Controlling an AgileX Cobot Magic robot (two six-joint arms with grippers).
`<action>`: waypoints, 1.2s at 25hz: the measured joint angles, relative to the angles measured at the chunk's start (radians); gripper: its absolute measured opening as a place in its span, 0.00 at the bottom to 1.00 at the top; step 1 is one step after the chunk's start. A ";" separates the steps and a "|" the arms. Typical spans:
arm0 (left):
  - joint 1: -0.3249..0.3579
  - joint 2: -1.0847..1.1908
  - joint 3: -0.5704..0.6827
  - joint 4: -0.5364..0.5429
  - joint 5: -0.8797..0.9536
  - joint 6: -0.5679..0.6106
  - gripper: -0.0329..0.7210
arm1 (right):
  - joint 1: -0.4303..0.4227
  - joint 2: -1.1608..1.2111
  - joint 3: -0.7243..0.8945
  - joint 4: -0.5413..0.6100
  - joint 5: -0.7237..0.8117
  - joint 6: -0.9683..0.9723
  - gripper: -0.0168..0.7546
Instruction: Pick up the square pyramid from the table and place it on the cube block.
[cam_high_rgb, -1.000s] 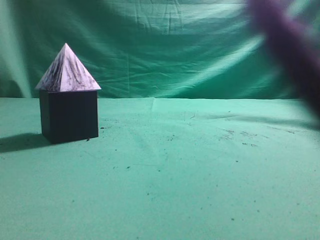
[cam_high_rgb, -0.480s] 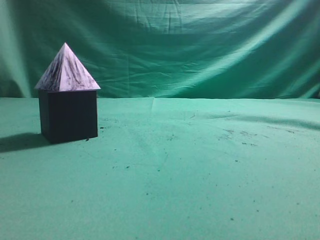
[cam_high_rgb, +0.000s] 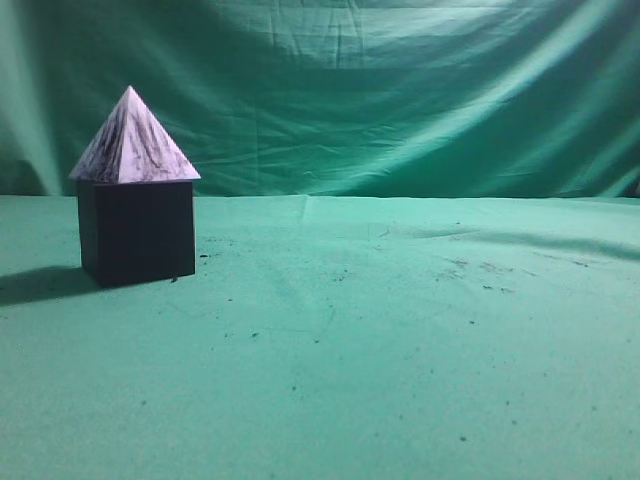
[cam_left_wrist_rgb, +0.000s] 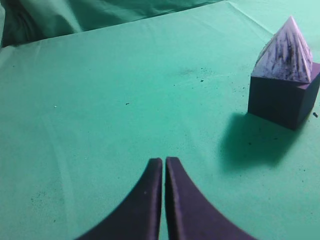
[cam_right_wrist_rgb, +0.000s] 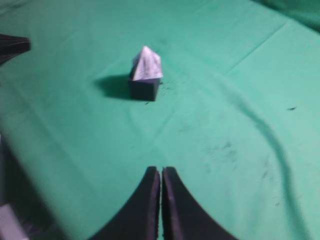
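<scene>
The blurred purple arm that was at the upper right one second ago is gone, so I judge the task finished. The square pyramid (cam_high_rgb: 133, 140) sits on the cube block (cam_high_rgb: 138, 232). One pyramid, one cube, two grippers. The left gripper (cam_left_wrist_rgb: 164, 162) and right gripper (cam_right_wrist_rgb: 160, 171) have fingers pressed together, empty; the stack stands well beyond their fingertips on the table (cam_high_rgb: 400, 340).

Both grippers absent from the exterior view — right wrist view's cube block (cam_right_wrist_rgb: 145, 89) soft, blurred.
</scene>
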 joint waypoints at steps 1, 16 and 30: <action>0.000 0.000 0.000 0.000 0.000 0.000 0.04 | -0.004 -0.022 0.033 -0.024 -0.057 0.000 0.02; 0.000 0.000 0.000 0.000 0.000 0.000 0.04 | -0.610 -0.553 0.786 -0.042 -0.788 0.000 0.02; 0.000 0.000 0.000 0.000 0.000 0.000 0.04 | -0.791 -0.610 0.998 0.023 -0.694 0.016 0.02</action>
